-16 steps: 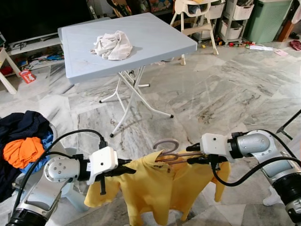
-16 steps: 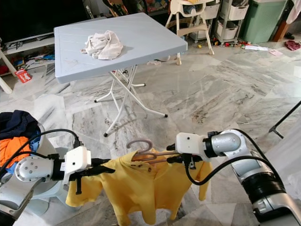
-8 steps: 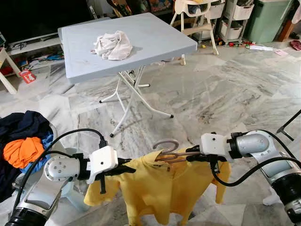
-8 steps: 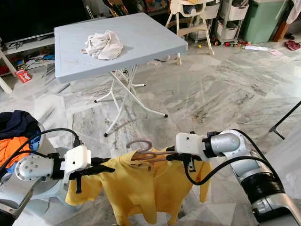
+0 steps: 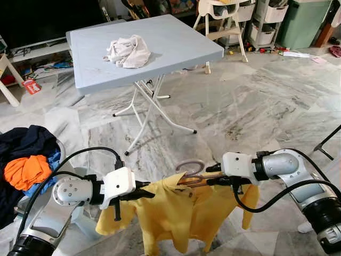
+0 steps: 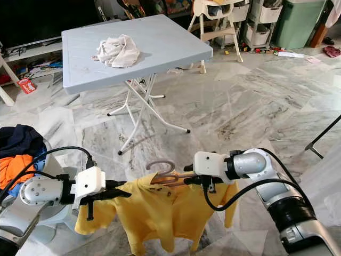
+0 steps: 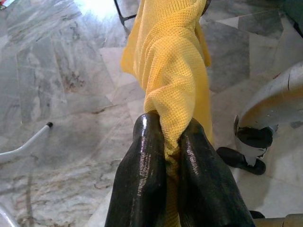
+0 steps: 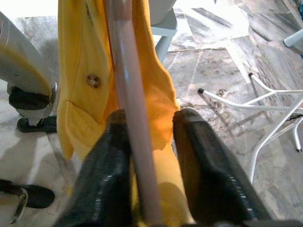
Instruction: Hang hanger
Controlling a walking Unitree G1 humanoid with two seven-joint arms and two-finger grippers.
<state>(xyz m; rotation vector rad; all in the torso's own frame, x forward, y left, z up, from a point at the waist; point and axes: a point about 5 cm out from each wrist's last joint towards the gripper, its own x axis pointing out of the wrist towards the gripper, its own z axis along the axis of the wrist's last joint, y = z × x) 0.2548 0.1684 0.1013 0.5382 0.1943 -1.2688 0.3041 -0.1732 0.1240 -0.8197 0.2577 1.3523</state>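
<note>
Left eye view | left end effector clamped on yellow shirt | right end effector open around hanger | hook to be kept upright.

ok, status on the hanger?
Left gripper shut on yellow shirt shoulder. Right gripper open around hanger arm, shirt draped on it. Not hung yet. Folding table stands ahead.
</note>
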